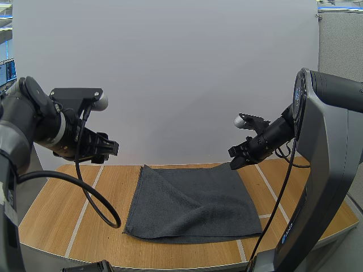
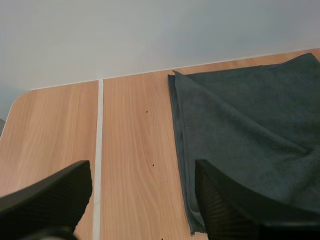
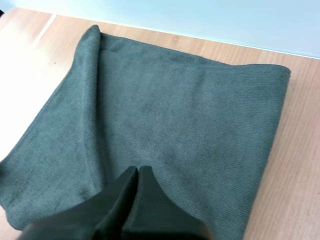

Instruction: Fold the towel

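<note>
Table (image 1: 68,198); left gripper (image 1: 108,149), right gripper (image 1: 234,158) aloft

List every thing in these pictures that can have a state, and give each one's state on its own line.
Dark grey cloth towel: folded over in layers, lying flat on the light wooden table, held by neither gripper.
Left black two-fingered gripper: open, empty, above the table beside the towel's left edge.
Right black two-fingered gripper: shut on nothing, above the towel near its far right corner.

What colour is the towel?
The towel is plain dark grey, clearest in the right wrist view.
</note>
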{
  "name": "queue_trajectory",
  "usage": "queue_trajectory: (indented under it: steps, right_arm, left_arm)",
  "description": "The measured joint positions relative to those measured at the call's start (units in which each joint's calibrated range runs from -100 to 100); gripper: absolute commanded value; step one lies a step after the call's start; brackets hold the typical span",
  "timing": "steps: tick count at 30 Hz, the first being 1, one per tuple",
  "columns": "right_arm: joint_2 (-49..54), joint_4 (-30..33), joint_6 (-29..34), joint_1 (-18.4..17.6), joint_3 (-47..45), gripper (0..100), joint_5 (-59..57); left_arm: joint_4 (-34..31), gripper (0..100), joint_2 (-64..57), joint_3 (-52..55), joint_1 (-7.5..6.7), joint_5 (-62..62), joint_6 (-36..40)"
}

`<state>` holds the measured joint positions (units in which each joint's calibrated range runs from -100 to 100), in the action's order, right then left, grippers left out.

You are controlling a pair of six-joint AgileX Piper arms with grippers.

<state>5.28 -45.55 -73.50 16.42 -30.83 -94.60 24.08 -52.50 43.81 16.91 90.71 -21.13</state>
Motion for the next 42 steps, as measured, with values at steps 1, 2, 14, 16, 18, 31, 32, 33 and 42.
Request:
queue_trajectory:
  steps: [1,2,14,16,18,31,32,33,42]
  right_arm:
    - [0.00,-0.28,0.00,0.00,0.00,0,-0.49]
    - [0.00,-0.62,0.00,0.00,0.00,0,-1.13]
    - [0.00,-1.33,-0.11,0.00,0.00,0,-3.93]
    - [0.00,-2.11,-0.64,0.00,0.00,0,-3.93]
    - [0.00,-3.06,-1.55,-0.35,0.00,0,-3.93]
    - [-4.90,-3.68,-2.25,-6.57,0.00,0,8.41]
    - [-5.26,-3.80,-2.25,-6.87,0.00,0,9.92]
    - [-5.79,-4.04,-2.25,-7.17,0.00,0,11.76]
    - [-10.69,-5.37,-2.34,-7.53,0.81,0,22.12]
  left_arm:
    - [0.00,94,0.00,1.65,0.00,-0.88,-0.12]
    - [-0.20,94,0.00,2.33,0.00,-1.37,-0.42]
    - [7.88,94,7.61,4.13,0.00,-3.01,-6.76]
    - [15.78,94,15.40,4.23,0.00,-2.12,-11.41]
    - [18.15,92,21.24,4.23,0.00,-1.55,-14.11]
    - [27.54,0,40.10,1.46,0.00,3.85,-24.72]
    - [27.83,0,40.95,1.01,0.00,3.85,-25.33]
    - [28.07,0,41.72,0.72,0.00,3.57,-26.07]
    - [24.26,0,46.56,0.43,-4.73,-8.48,-28.59]
